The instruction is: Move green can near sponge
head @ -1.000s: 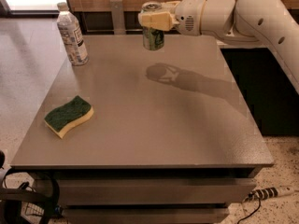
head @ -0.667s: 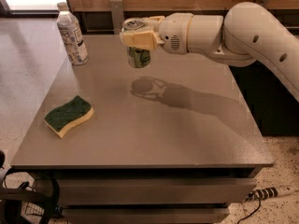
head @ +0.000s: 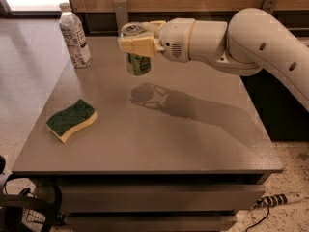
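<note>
The green can (head: 138,63) hangs in the air above the grey table (head: 193,139), upright, with its silver top showing. My gripper (head: 136,38) is shut on the can's upper part and holds it over the table's middle-left area. The can's shadow falls on the table below it. The sponge (head: 71,119), dark green over yellow foam, lies flat near the table's left edge, down and to the left of the can, well apart from it.
A clear plastic bottle (head: 75,36) with a white cap stands at the table's back left corner. My white arm (head: 251,42) reaches in from the right. A dark cabinet stands to the right of the table. Cables lie on the floor.
My gripper has carried the green can leftward and toward the front, away from the table's back edge and closer to the sponge. The sponge and bottle have not moved.
</note>
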`<move>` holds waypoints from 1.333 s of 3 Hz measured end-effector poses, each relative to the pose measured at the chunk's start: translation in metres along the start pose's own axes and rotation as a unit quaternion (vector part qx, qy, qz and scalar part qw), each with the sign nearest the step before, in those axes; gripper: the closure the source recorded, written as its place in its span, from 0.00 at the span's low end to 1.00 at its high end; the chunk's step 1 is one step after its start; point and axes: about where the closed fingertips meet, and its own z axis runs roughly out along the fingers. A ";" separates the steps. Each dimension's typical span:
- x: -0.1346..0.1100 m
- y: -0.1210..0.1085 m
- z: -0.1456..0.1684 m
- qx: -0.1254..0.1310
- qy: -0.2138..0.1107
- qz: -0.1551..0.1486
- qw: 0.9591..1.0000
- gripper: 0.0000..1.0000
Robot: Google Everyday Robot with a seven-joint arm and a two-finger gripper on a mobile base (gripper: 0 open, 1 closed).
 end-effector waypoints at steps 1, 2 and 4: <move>0.007 0.036 0.002 0.008 0.003 0.011 1.000 1.00; 0.025 0.059 0.006 0.018 0.021 0.006 1.000 1.00; 0.075 0.076 0.014 0.043 0.036 0.001 0.998 1.00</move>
